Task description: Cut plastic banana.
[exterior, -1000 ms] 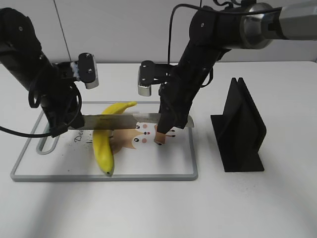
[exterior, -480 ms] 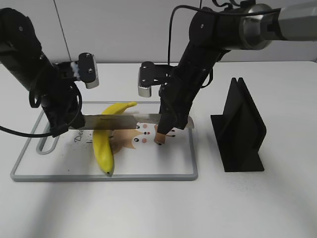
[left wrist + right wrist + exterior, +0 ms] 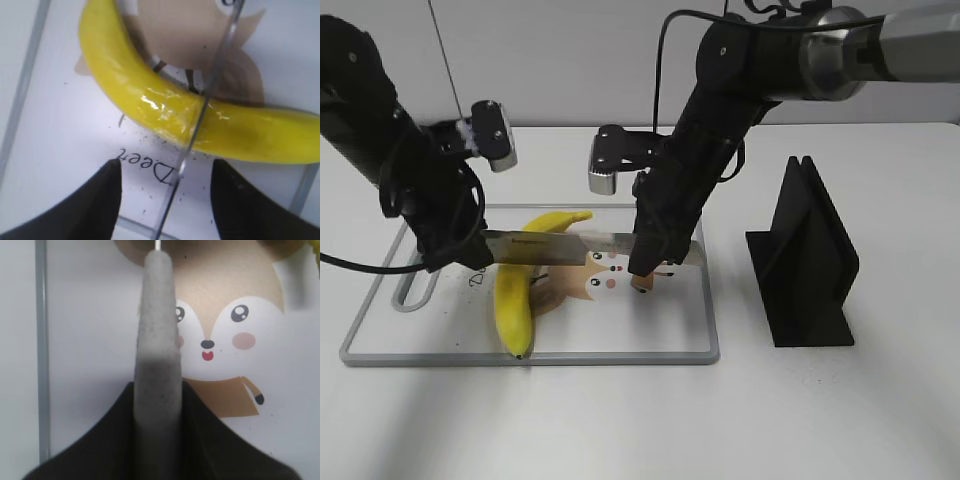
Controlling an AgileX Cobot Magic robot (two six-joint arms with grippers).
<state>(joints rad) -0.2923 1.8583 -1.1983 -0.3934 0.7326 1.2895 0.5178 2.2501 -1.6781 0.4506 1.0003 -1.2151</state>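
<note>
The plastic banana (image 3: 512, 300) is glossy yellow and lies on the white cutting board (image 3: 650, 330), curving from the back middle to the front left. My right gripper (image 3: 648, 262) is shut on the grey handle of a knife (image 3: 570, 246). The blade runs left across the banana's middle and rests on it. In the left wrist view the blade edge (image 3: 200, 117) crosses the banana (image 3: 150, 107). My left gripper (image 3: 445, 255) is at the blade's left end, open, with a finger on each side of the blade (image 3: 165, 170). The right wrist view shows the handle (image 3: 157, 340) between the jaws (image 3: 157, 390).
The board has a grey rim and a printed fox picture (image 3: 220, 340) with the word "Deer" (image 3: 145, 167). A black knife block (image 3: 810, 260) stands on the table to the right of the board.
The knife and my right arm have shifted a little to the left. The banana's lower end has swung left on the board. My left arm has moved slightly left.
</note>
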